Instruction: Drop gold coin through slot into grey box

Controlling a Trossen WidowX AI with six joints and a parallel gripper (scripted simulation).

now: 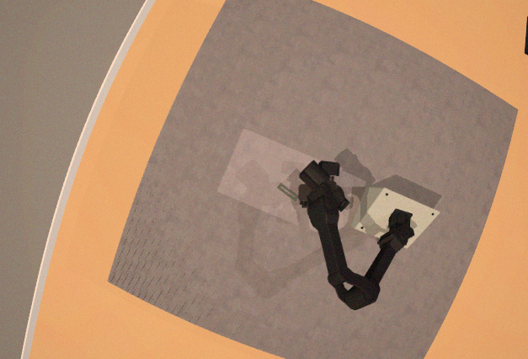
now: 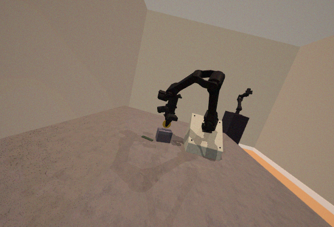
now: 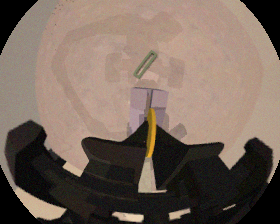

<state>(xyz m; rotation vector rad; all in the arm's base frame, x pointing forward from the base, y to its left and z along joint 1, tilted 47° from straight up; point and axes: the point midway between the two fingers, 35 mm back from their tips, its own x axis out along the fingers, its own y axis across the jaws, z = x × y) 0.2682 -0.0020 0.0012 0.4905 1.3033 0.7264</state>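
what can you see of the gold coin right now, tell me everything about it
The gold coin is a thin yellow disc, metallic-looking, pinched on its upper part by the shut gripper and hanging on edge below the fingers. It is clear of its green holder, which lies empty on the floor. It hangs just above the grey box, not touching it. In the wrist view it shows as a narrow yellow edge lined up over the box's slot.

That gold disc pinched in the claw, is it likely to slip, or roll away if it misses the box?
The coin looks stiff and thin, edge-on in the wrist view. The gripper pinches only its upper part, so it may swivel or slip. Round and thin, it would probably roll or topple flat if it missed the grey box.
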